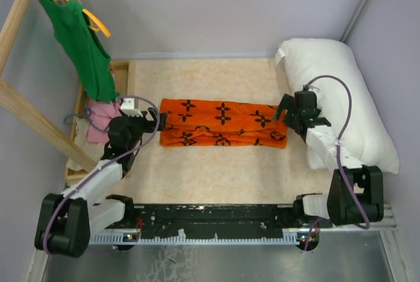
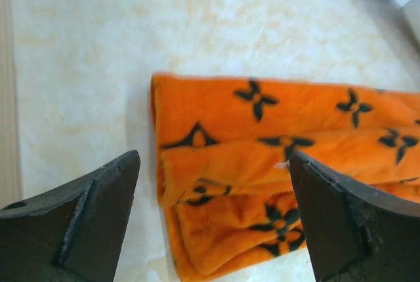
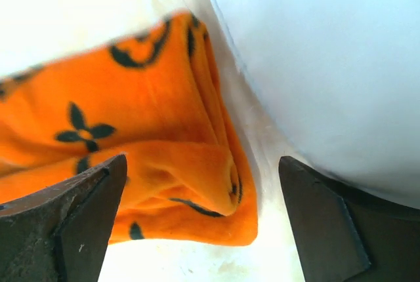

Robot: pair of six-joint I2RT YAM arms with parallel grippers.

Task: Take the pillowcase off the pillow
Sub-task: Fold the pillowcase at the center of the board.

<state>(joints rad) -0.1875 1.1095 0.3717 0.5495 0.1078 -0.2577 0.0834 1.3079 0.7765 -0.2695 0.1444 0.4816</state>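
Note:
The orange pillowcase (image 1: 223, 122) with black flower motifs lies folded in a long strip across the middle of the table, off the pillow. The plump white pillow (image 1: 341, 98) lies bare at the right. My left gripper (image 1: 159, 121) is open and empty, hovering at the strip's left end (image 2: 262, 164). My right gripper (image 1: 287, 114) is open and empty at the strip's right end (image 3: 131, 138), with the pillow (image 3: 328, 65) just beside it.
A green tank top (image 1: 82, 42) hangs on a yellow hanger from a wooden rack (image 1: 26, 108) at the left. A pink cloth (image 1: 102, 117) lies below it beside the left arm. The grey back wall (image 1: 216, 6) borders the table.

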